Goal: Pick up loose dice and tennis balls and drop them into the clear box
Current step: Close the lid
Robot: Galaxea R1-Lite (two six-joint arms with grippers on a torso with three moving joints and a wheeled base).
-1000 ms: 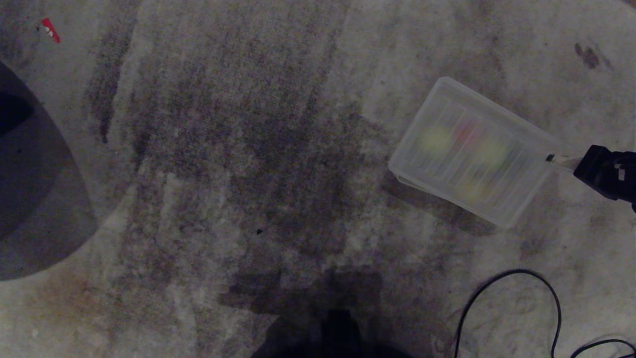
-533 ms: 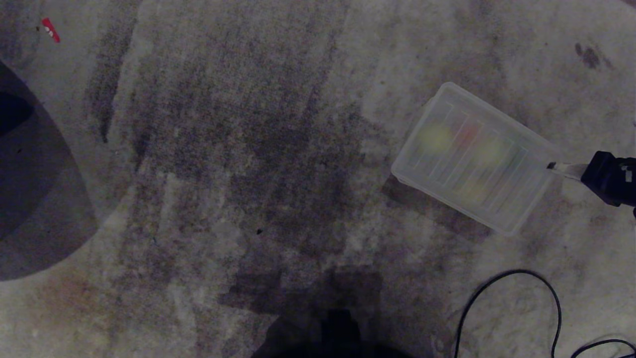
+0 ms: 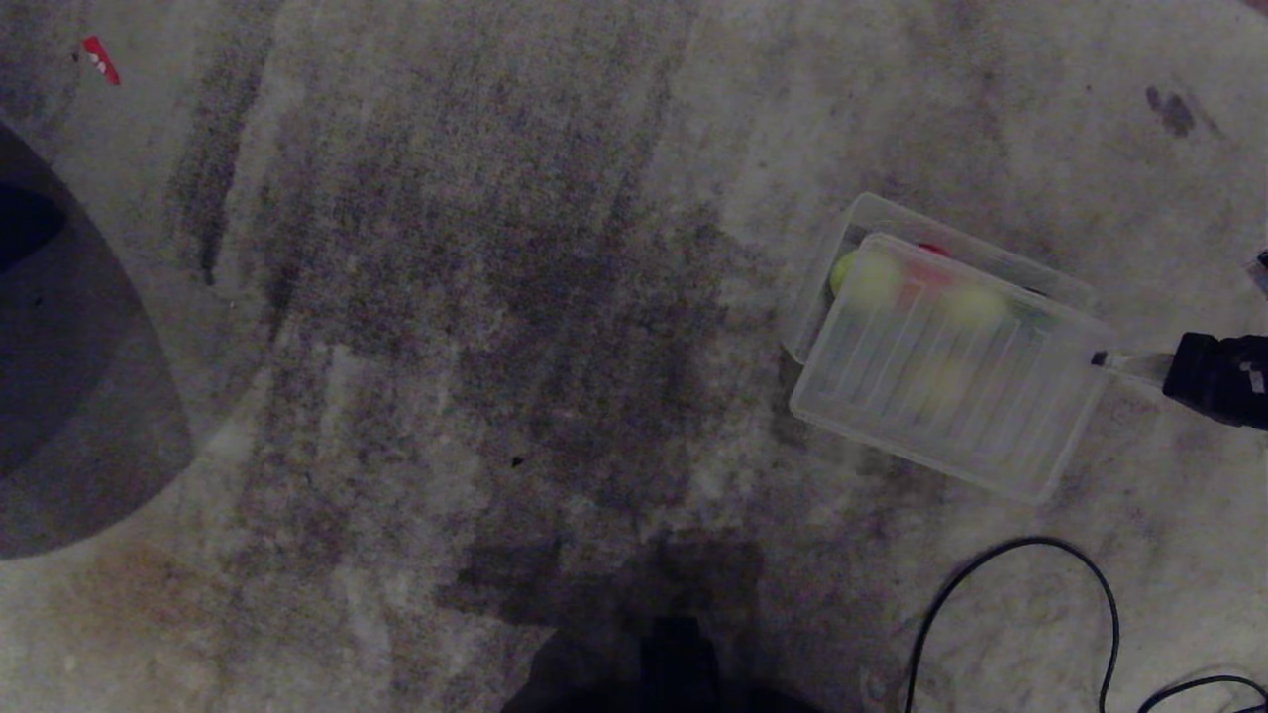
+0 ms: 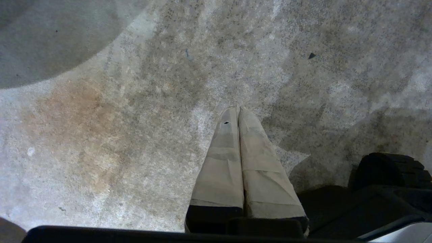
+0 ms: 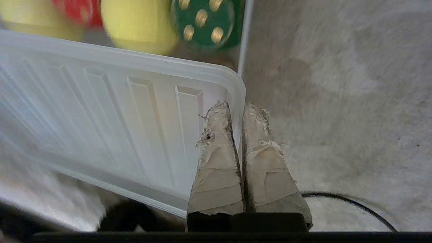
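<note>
The clear box [image 3: 860, 212] lies on the floor at the right. In it are yellow-green tennis balls [image 3: 844, 269] [image 5: 138, 27], a red die [image 3: 931, 250] [image 5: 79, 11] and a dark green die [image 5: 206, 20] with pale dots. A ribbed translucent lid [image 3: 951, 396] [image 5: 101, 118] hangs over most of the box, offset toward me, so the box's far rim shows. My right gripper [image 3: 1102, 358] [image 5: 236, 106] is shut on the lid's right edge. Away from the box, my left gripper [image 4: 238, 109] is shut and empty over bare floor.
A black cable [image 3: 1040, 545] loops on the floor near the box's front right. A small red scrap [image 3: 99, 59] lies at the far left. A dark rounded shape [image 3: 59, 396] fills the left edge. The floor is stained grey concrete.
The lid has slid toward me with the right gripper still on its edge, uncovering the box's far rim, a tennis ball and the red die. The left arm has not moved.
</note>
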